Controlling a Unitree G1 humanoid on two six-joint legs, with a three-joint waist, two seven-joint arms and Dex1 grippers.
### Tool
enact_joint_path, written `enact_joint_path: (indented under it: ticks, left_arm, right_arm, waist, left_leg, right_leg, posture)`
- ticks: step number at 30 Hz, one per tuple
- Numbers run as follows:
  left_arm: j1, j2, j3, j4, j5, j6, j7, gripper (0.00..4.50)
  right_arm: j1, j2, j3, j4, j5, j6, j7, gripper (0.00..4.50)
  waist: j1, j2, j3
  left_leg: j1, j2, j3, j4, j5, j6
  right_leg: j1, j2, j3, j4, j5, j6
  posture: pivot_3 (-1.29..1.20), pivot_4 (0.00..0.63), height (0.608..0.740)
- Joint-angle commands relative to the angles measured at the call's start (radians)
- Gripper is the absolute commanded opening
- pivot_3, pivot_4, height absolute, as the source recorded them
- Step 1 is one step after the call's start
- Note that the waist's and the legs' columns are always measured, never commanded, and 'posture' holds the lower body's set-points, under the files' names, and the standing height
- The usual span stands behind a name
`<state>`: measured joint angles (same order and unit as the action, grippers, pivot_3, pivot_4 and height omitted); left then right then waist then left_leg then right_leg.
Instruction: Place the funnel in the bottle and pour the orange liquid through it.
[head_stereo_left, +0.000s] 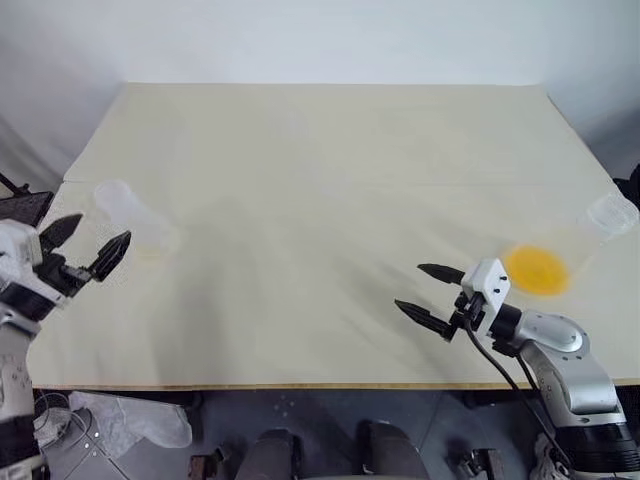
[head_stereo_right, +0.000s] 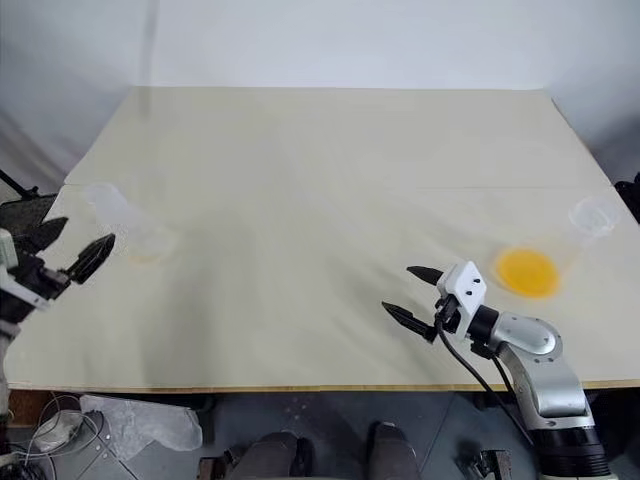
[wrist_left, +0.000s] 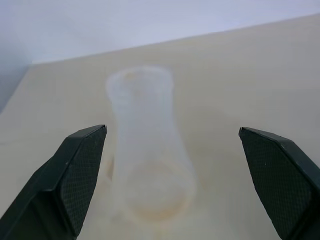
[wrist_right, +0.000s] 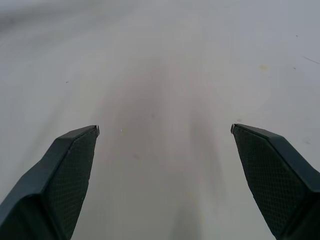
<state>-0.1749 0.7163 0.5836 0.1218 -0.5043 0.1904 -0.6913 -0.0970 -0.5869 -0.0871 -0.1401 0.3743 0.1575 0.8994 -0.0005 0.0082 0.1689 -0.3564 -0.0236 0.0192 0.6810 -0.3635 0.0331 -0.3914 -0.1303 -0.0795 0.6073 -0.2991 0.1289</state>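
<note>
Facing the bottle (wrist_left: 147, 150), left tool (head_stereo_left: 92, 246) spread

No readable text, label, brand, number or sign anywhere in these views.

- My left gripper (wrist_left: 172, 175): fingers (wrist_left: 70, 175) of matt black plastic, finely cross-hatched pads.
- The bottle (wrist_left: 147, 160): clear, faintly frosted plastic, smooth.
- The table (head_stereo_left: 330, 170): pale, matt, smooth surface.
- The orange liquid (head_stereo_left: 537, 270): translucent, behind clear plastic.
</note>
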Motion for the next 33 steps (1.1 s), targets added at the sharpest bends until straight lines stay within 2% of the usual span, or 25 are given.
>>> enact_joint_path:
  ticks: [1,7,23,33]
  left_arm:
    - [-0.067,0.015,-0.039,0.054,0.015,-0.01,-0.009,4.5]
    - [-0.162,0.025,-0.092,0.146,0.053,-0.019,-0.001,4.5]
    - [-0.095,0.035,-0.036,0.129,0.048,-0.032,0.013,4.5]
    - [-0.198,0.025,-0.096,0.242,0.093,-0.088,0.018,4.5]
  right_arm:
    - [0.003,-0.001,-0.016,-0.043,0.011,-0.01,-0.009,4.44]
    - [0.016,0.0,-0.025,-0.06,0.009,-0.015,-0.029,4.44]
    - [0.029,-0.009,-0.031,-0.07,0.014,-0.02,-0.036,4.44]
    - [-0.011,0.004,-0.012,-0.051,0.003,-0.029,-0.034,4.44]
  waist:
    - [0.0,-0.001,0.0]
    - [-0.002,-0.002,0.001]
    - [0.002,-0.004,0.002]
    - [0.0,-0.004,0.003]
  left_leg:
    - [0.0,0.0,0.0,0.0,0.0,0.0]
    - [0.0,0.001,0.001,0.0,0.0,0.0]
    - [0.0,0.001,0.001,0.001,0.0,0.0]
    - [0.0,0.001,0.001,0.001,0.0,0.0]
  right_leg:
    - [0.0,0.0,-0.001,0.0,0.0,0.0]
    - [-0.001,0.001,-0.011,0.002,0.0,0.0]
    - [0.0,0.0,-0.012,0.002,0.0,0.0]
    - [0.0,0.0,-0.014,0.002,0.0,0.0]
  posture:
    - [0.0,0.15,0.74]
    - [0.0,0.15,0.74]
    - [0.0,0.15,0.74]
    - [0.0,0.15,0.74]
